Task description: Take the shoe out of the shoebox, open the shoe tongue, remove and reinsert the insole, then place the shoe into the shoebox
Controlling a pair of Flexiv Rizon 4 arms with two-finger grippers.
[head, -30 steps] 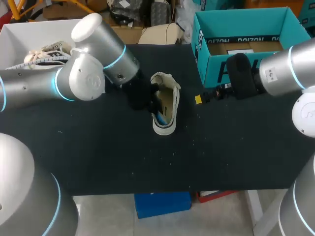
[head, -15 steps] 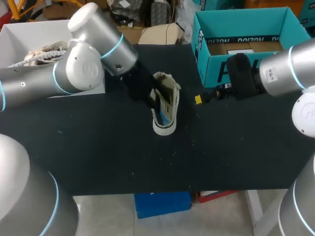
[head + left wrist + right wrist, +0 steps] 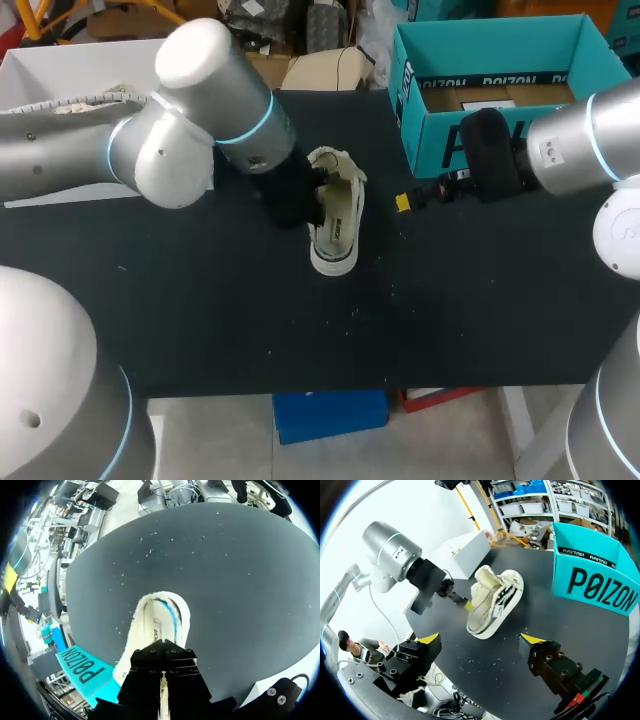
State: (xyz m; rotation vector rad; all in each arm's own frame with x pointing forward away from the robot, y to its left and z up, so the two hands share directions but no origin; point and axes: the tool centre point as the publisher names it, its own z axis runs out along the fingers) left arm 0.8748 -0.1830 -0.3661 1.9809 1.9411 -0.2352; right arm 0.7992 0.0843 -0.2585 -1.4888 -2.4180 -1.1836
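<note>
Two grippers are shown on either side of the shoe (image 3: pixel 336 215), which lies on the black table (image 3: pixel 250 320), outside the teal shoebox (image 3: pixel 440 140) and well apart from it. The left gripper (image 3: pixel 313 200) is set against the shoe's opening from the left arm's side. In the left wrist view the shoe is seen directly ahead of this gripper, and the insole (image 3: pixel 161 622), with its blue edge, is exposed inside. This gripper is closed. The right gripper (image 3: pixel 481 640) is held wide open with nothing between its jaws. It is positioned above the table in front of the shoebox's near side, well away from the shoe.

The shoe stands upright on its sole, with the opening facing up. In the head view its long axis runs from the table's far side toward the near edge. The white-rimmed rounded end is nearest the viewer and the loosened tongue (image 3: pixel 335 162) is at the far end. Toe and heel cannot be told apart with certainty.
</note>
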